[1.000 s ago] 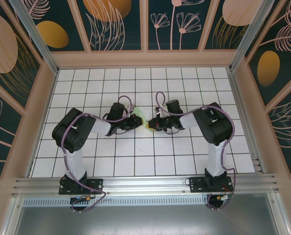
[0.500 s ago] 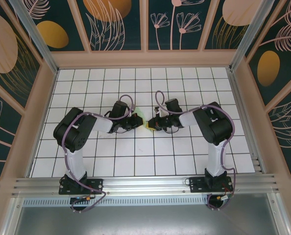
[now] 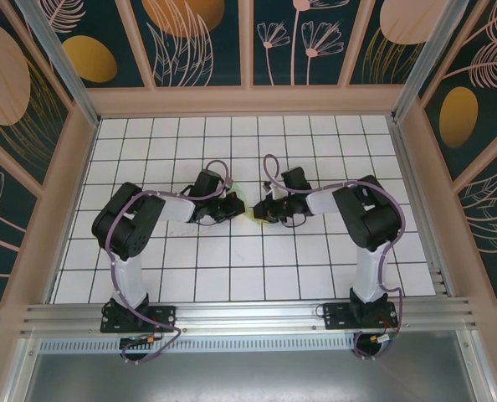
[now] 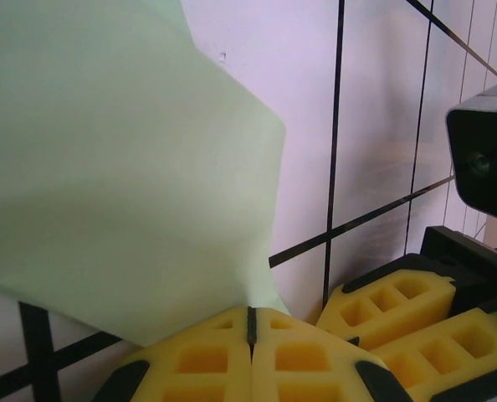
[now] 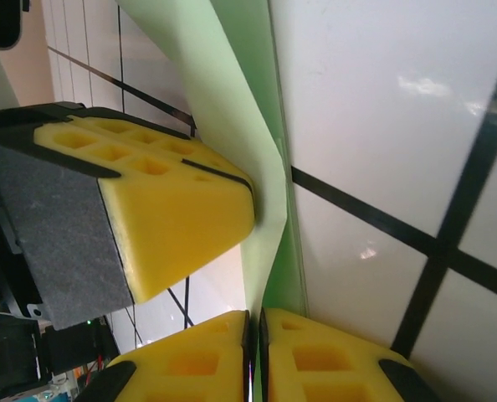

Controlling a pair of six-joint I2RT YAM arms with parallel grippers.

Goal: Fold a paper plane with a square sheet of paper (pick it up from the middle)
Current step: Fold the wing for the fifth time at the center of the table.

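While the left hand (image 4: 250,322) and the right hand (image 5: 253,322) meet tip to tip at the middle of the worktop (image 3: 232,268), the folded green paper (image 4: 123,167) is caught between them.
The left hand's yellow pads (image 4: 198,360) are pressed together on one edge of the paper, which fans out pale beyond them over the white grid. Just to its right, the right hand's pads (image 5: 315,360) pinch the paper too, with only a thin slit between them, and the sheet bends there.
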